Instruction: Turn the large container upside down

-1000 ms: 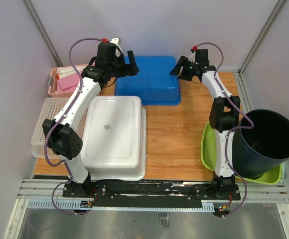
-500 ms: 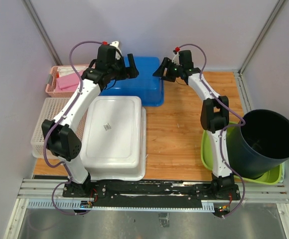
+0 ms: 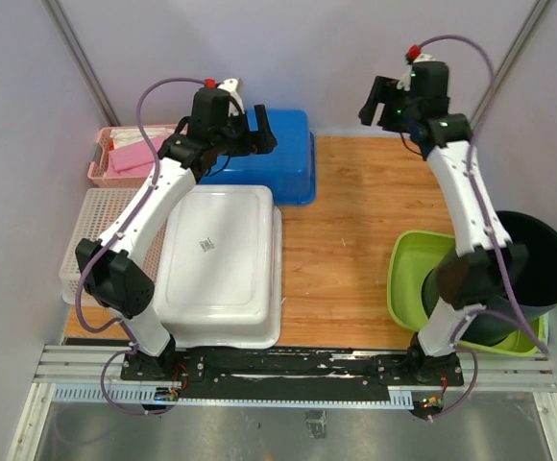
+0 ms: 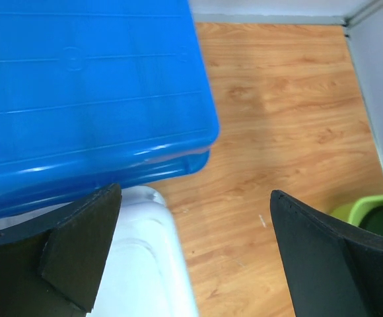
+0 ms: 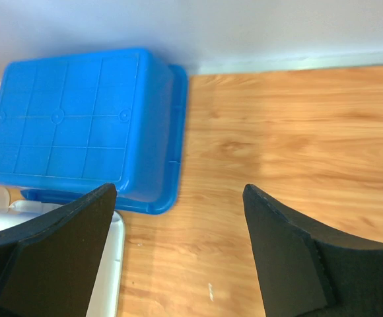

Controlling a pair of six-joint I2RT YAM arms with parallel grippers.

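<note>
Blue container (image 3: 288, 158): lay base up, upper centre.
Left gripper (image 4: 195, 198): gaped empty above it.
Right gripper (image 5: 178, 191): gaped empty, upper right.
Remaining: seemingly nothing.

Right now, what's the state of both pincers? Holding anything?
Left pincer: open, holding nothing, over the blue tub.
Right pincer: open, holding nothing.

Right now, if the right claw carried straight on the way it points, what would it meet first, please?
Probably the bare wooden table, beside the overturned blue container; nothing else shows ahead of the open right claw, though depth is unclear.
</note>
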